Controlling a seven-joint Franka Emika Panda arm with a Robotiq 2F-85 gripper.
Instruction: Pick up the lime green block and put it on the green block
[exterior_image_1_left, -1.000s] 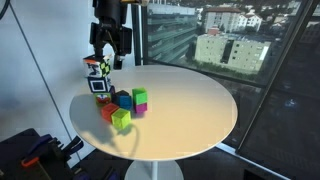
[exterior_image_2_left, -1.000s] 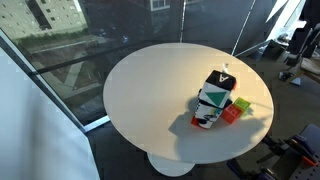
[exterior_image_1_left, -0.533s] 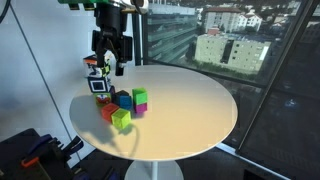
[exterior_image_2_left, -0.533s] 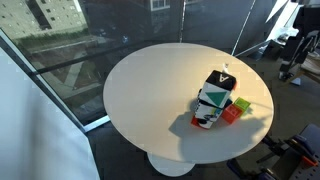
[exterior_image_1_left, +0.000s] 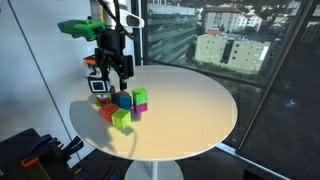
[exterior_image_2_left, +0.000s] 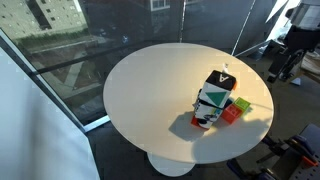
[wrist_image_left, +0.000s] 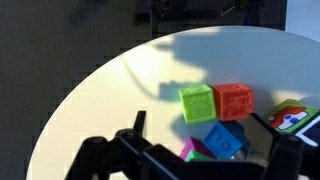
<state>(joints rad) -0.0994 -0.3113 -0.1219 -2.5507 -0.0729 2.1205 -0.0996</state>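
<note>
The lime green block (exterior_image_1_left: 121, 119) lies on the round white table (exterior_image_1_left: 190, 110), nearest the front of a cluster at the table's left. It also shows in the wrist view (wrist_image_left: 198, 103). The green block (exterior_image_1_left: 140, 95) sits on top of a magenta block (exterior_image_1_left: 140, 106). In the wrist view only a sliver of the green block (wrist_image_left: 203, 156) shows behind my gripper. My gripper (exterior_image_1_left: 113, 70) hangs open and empty above the cluster, by the stack of patterned cubes. In the wrist view the gripper (wrist_image_left: 205, 128) has its fingers spread either side of the blocks.
A red block (exterior_image_1_left: 106, 110) and a blue block (exterior_image_1_left: 123, 100) lie in the same cluster, also in the wrist view: red block (wrist_image_left: 233, 100), blue block (wrist_image_left: 225, 138). A stack of three patterned cubes (exterior_image_1_left: 97, 78) stands upright beside them and hides most blocks in an exterior view (exterior_image_2_left: 212, 98).
My gripper has come down and shifted slightly toward the cluster of blocks. The arm has entered an exterior view at the upper right. The blocks have not moved.
</note>
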